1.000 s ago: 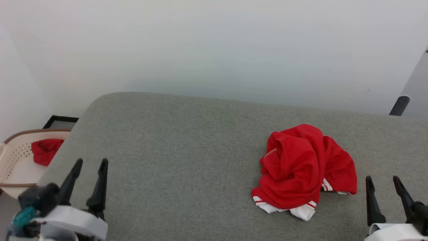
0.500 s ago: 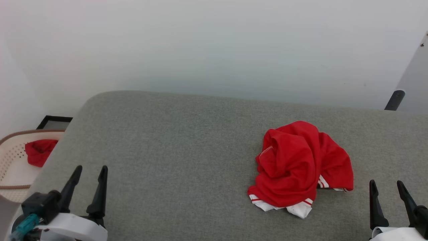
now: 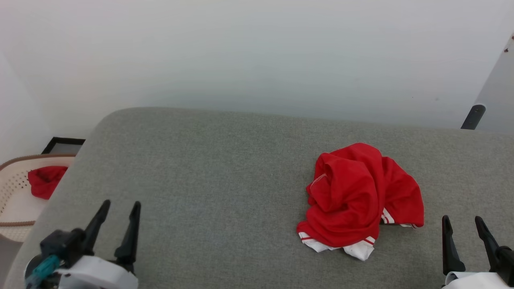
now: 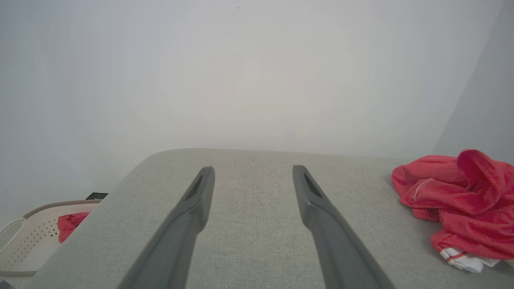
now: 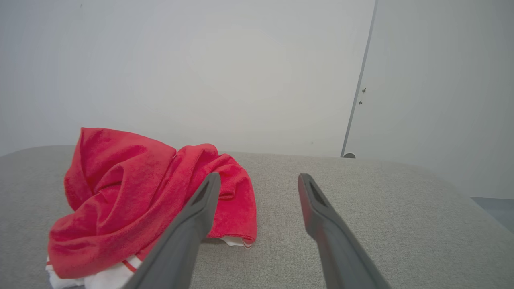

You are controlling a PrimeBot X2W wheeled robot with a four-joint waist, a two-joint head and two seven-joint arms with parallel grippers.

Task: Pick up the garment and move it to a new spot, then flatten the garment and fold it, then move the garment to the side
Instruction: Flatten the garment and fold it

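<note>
The garment, a bright red shirt with white striped sleeve edges, lies crumpled in a heap on the right half of the grey padded table. It also shows at the right edge of the left wrist view as the garment, and at the left of the right wrist view as the garment. My left gripper stands open at the lower left, far from the shirt, nothing between its fingers. My right gripper stands open at the lower right, just right of the heap and apart from it.
A white perforated basket with a red cloth inside sits on the floor off the table's left edge. A pale wall runs behind the table. A dark post stands at the far right.
The whole picture has shifted slightly, so the camera moved. My left gripper has edged a little to the right. The garment lies as before.
</note>
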